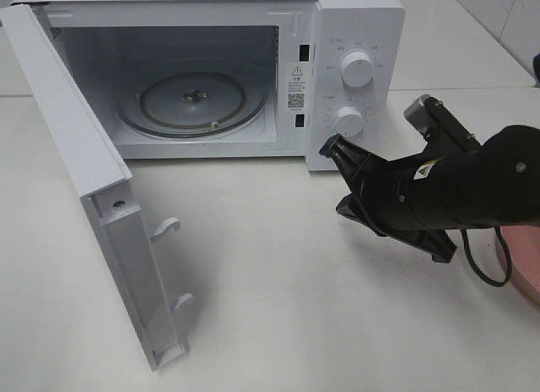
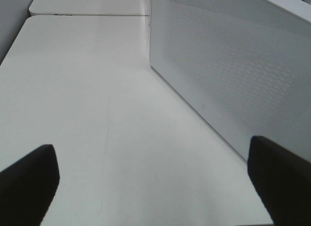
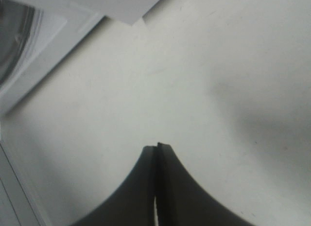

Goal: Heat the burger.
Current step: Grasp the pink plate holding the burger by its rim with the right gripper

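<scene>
on a white counter (image 1: 278, 282) the microwave (image 1: 359, 21) stands open and empty, the right gripper (image 1: 331, 144) has its fingers closed on nothing, the left gripper (image 2: 153, 160) has its fingers spread, and the burger is out of view, so fetching it seems next.

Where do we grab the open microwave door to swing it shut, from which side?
Its free vertical edge, probably near the top corner, clear of the two latch hooks. Come from the outer face on the left: the microwave door is swung wide, the hooks jut from its inner side, and the left gripper is open.
</scene>
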{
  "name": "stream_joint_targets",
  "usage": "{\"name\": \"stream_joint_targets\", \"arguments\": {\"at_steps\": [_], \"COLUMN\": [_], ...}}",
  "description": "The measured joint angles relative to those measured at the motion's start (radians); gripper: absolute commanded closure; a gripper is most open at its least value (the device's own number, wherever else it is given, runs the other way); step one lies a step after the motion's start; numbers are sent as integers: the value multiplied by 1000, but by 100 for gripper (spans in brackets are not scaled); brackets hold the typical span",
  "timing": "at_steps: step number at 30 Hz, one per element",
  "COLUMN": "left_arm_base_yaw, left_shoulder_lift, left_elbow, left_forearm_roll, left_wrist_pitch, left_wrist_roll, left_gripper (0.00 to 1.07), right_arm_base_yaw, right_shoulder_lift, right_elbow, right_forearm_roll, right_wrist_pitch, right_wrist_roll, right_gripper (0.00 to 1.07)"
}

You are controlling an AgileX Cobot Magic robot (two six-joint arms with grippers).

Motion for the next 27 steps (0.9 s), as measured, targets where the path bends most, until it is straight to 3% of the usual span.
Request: {"name": "stream_joint_targets", "arguments": {"at_steps": [6,15,23,27], "left_arm_base_yaw": [0,0,0,0], "left_shoulder_lift": [0,0,0,0], "left_elbow": [0,0,0,0], "left_forearm_roll": [0,0,0,0], "left_wrist_pitch": [0,0,0,0], "left_wrist_roll": [0,0,0,0], "left_gripper": [9,9,9,9], "right_arm_base_yaw": [0,0,-3,-58], "right_shoulder_lift": [-55,-102,-102,-104], "right_elbow": [-29,-105,-117,-119], "right_forearm_roll": [-78,-376,-450,-505], "right_wrist_pitch": [241,607,742,843], "right_wrist_roll": [-219,-383,-408,-431], "right_gripper": [105,103,99,91]}}
